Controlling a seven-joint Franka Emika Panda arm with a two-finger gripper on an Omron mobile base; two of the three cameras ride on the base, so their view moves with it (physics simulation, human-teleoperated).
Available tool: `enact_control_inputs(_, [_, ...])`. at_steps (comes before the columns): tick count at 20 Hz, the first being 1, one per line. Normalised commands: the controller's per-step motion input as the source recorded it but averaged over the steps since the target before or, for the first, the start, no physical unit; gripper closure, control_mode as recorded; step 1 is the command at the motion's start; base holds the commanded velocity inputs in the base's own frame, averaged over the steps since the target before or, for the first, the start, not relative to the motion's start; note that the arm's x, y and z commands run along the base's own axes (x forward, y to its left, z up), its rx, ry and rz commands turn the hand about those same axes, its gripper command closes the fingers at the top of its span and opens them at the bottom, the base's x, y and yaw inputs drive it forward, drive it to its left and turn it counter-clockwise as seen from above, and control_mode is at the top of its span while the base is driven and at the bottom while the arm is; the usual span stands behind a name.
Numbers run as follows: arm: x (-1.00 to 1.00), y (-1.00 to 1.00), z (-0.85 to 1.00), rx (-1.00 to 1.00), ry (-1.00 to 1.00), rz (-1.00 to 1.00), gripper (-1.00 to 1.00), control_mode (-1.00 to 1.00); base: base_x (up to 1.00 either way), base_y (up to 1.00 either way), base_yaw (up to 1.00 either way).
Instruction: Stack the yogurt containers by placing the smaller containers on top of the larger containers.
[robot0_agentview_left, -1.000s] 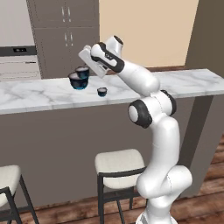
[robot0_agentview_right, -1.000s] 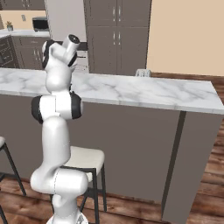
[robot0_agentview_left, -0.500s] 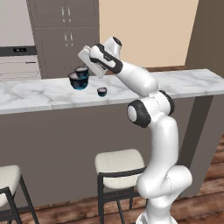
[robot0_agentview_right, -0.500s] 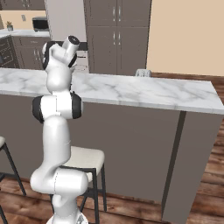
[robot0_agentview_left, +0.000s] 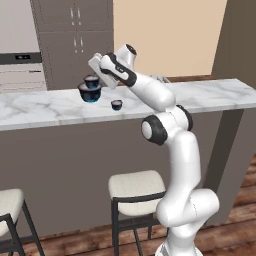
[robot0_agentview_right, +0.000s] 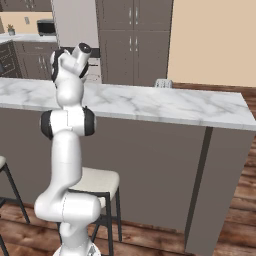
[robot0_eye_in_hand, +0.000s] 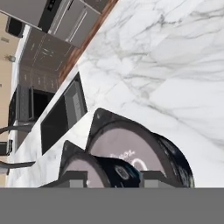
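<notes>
while clamped in the gripper (robot0_eye_in_hand: 112, 176), medium cup (robot0_agentview_left: 91, 80) hangs above large cup (robot0_agentview_left: 90, 93).

White marble counter (robot0_agentview_left: 210, 97) bearing largest yogurt cup (robot0_agentview_left: 90, 94) and, just beside it, tiny cup (robot0_agentview_left: 116, 105).

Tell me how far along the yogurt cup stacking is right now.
Nothing is fully stacked yet. The gripper is shut on the medium cup, holding it over the large cup on the marble counter; whether it already rests on it, I cannot tell. Left: release it there, then pick up the small cup, sitting alone beside them, and place it on top.
</notes>
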Motion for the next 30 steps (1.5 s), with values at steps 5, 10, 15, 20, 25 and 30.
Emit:
enact_control_inputs(5, [0.28, 0.11, 0.00, 0.00, 0.00, -0.03, 1.00, -1.00, 0.00, 0.00, 0.00])
enact_control_inputs(10, [0.10, 0.02, 0.00, 0.00, 0.00, -0.02, 1.00, -1.00, 0.00, 0.00, 0.00])
enact_control_inputs(15, [0.00, 0.00, 0.00, 0.00, 0.00, 0.00, -1.00, -1.00, 0.00, 0.00, 0.00])
enact_control_inputs(20, [-0.01, 0.00, 0.00, 0.00, 0.00, 0.00, -1.00, -1.00, 0.00, 0.00, 0.00])
enact_control_inputs(25, [-0.08, 0.00, 0.00, 0.00, 0.00, 0.00, -1.00, -1.00, 0.00, 0.00, 0.00])
enact_control_inputs(30, [-0.42, -0.26, 0.03, 0.04, 0.00, -0.04, -1.00, -1.00, 0.00, 0.00, 0.00])
